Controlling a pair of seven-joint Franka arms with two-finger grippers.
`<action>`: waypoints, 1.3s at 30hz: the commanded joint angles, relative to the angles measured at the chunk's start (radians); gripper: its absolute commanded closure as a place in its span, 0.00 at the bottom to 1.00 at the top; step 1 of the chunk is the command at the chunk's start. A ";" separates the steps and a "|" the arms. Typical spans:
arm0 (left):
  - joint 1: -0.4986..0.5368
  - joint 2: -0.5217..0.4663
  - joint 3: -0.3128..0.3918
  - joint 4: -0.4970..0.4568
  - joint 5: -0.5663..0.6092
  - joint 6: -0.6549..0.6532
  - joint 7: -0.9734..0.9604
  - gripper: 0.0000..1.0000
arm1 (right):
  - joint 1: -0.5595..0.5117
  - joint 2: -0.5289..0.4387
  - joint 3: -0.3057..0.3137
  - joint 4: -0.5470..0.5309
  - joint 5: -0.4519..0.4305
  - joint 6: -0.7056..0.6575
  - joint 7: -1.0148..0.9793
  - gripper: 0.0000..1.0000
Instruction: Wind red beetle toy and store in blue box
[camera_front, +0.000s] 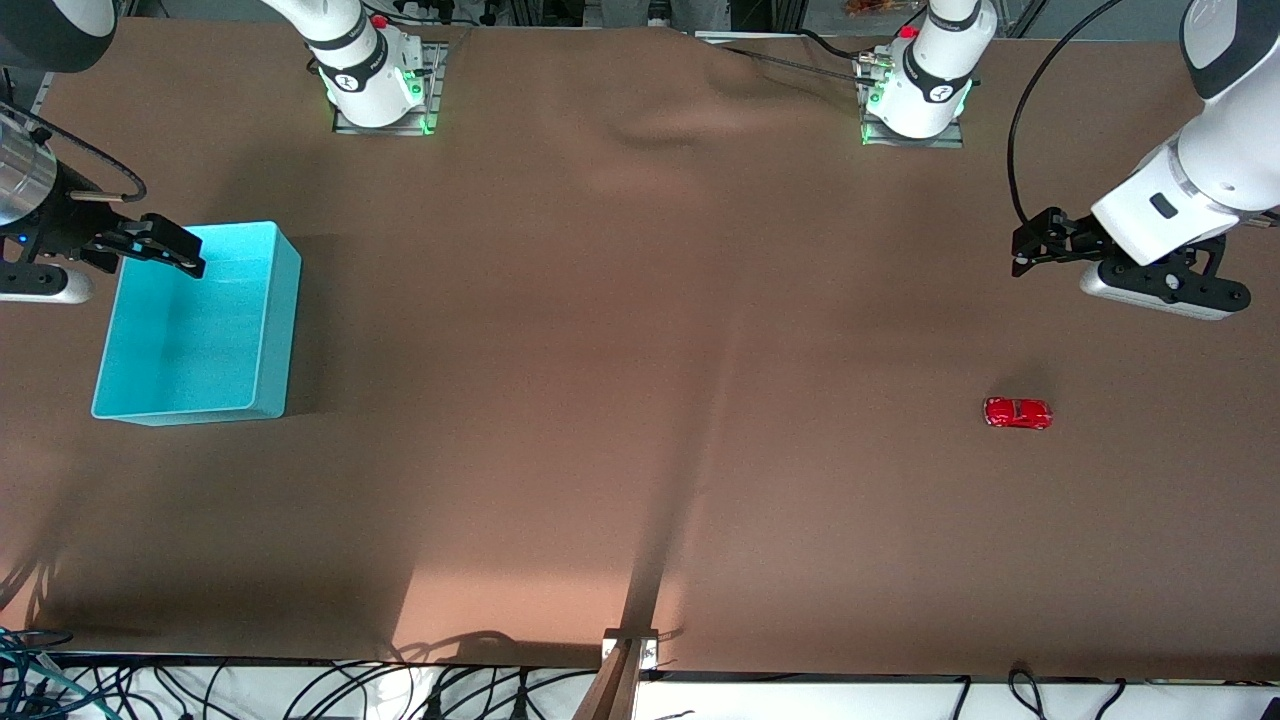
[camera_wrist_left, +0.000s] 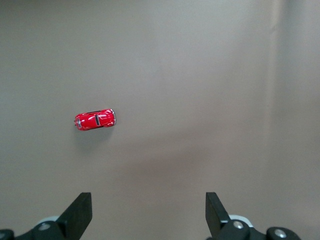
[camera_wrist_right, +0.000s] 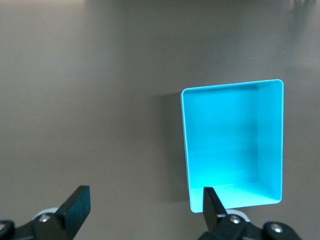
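Note:
The red beetle toy (camera_front: 1018, 412) lies on the brown table toward the left arm's end, and it also shows in the left wrist view (camera_wrist_left: 95, 119). My left gripper (camera_front: 1025, 250) hangs open and empty over bare table, apart from the toy (camera_wrist_left: 149, 210). The blue box (camera_front: 275, 330) stands open-topped and empty toward the right arm's end, and it also shows in the right wrist view (camera_wrist_right: 232, 145). My right gripper (camera_front: 185, 255) is open and empty over the box's corner nearest the right arm's base (camera_wrist_right: 145, 207).
A brown cloth (camera_front: 640, 350) covers the table, with a wrinkle (camera_front: 680, 120) between the two arm bases. A small bracket (camera_front: 630, 645) sits at the table's front edge, with cables below it.

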 joint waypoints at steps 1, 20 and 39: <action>0.002 0.010 -0.001 0.028 0.014 -0.023 -0.010 0.00 | 0.000 -0.004 0.002 0.000 0.001 0.004 0.004 0.00; 0.002 0.017 0.001 0.029 0.020 -0.023 0.047 0.00 | -0.001 -0.004 0.001 0.001 0.000 0.002 0.002 0.00; 0.143 0.171 0.002 0.103 0.029 -0.014 0.771 0.00 | -0.001 -0.004 0.001 0.000 0.001 0.002 0.002 0.00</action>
